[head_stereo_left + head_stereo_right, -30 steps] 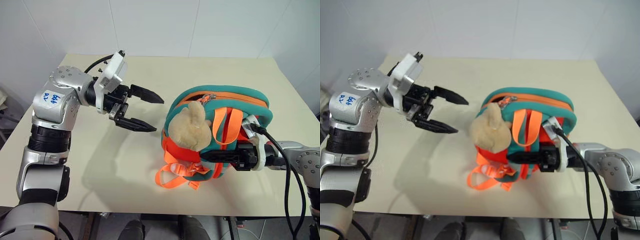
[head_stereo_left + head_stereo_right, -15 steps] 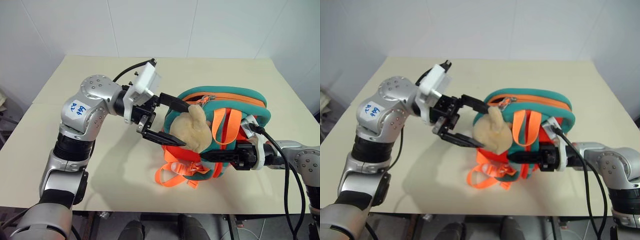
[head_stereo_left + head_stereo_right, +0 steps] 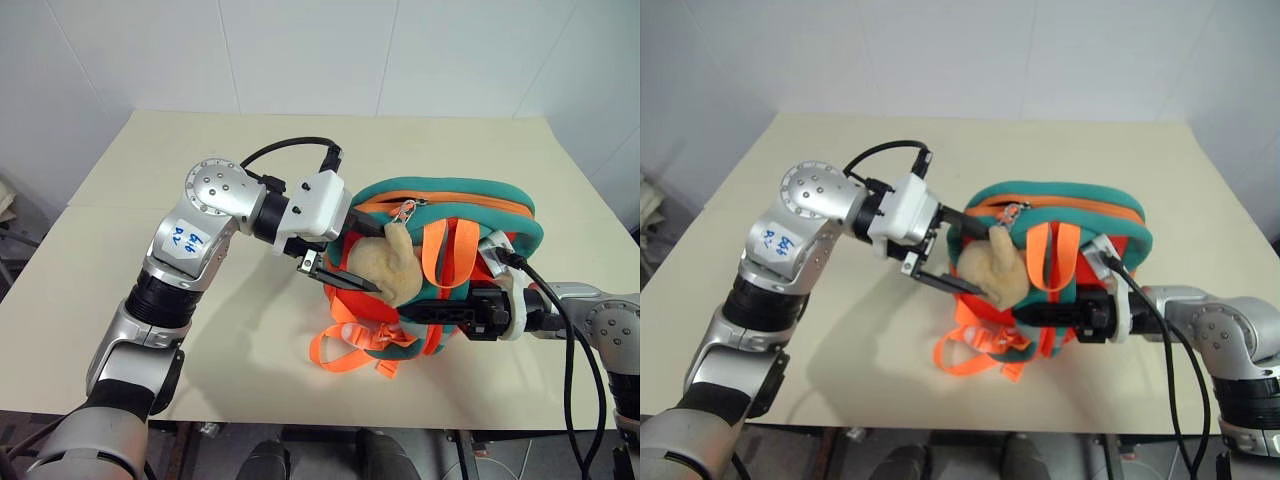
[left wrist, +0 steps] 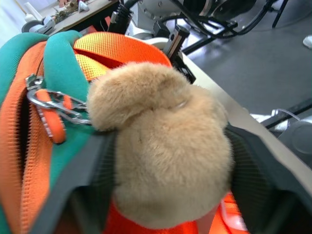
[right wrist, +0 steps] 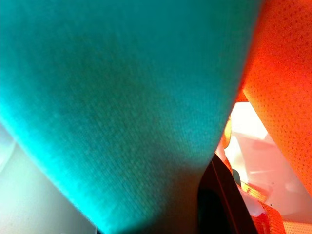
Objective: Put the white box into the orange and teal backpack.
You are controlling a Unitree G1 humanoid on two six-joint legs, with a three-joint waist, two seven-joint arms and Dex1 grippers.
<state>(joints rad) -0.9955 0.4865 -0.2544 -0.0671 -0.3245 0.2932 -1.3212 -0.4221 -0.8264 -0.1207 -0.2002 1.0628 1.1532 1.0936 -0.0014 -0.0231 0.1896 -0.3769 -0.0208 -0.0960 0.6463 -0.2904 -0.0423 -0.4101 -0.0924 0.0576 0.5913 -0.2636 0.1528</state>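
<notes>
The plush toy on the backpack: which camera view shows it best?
The left wrist view: the plush toy sits close, between the left gripper's fingers. Both eye views show it small on the orange and teal backpack; the right wrist view shows fabric.

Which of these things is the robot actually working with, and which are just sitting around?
In use:
- orange and teal backpack
- left gripper, fingers either side of the plush toy
- right gripper, shut on a backpack strap

Just there:
- table
- zipper pull
</notes>
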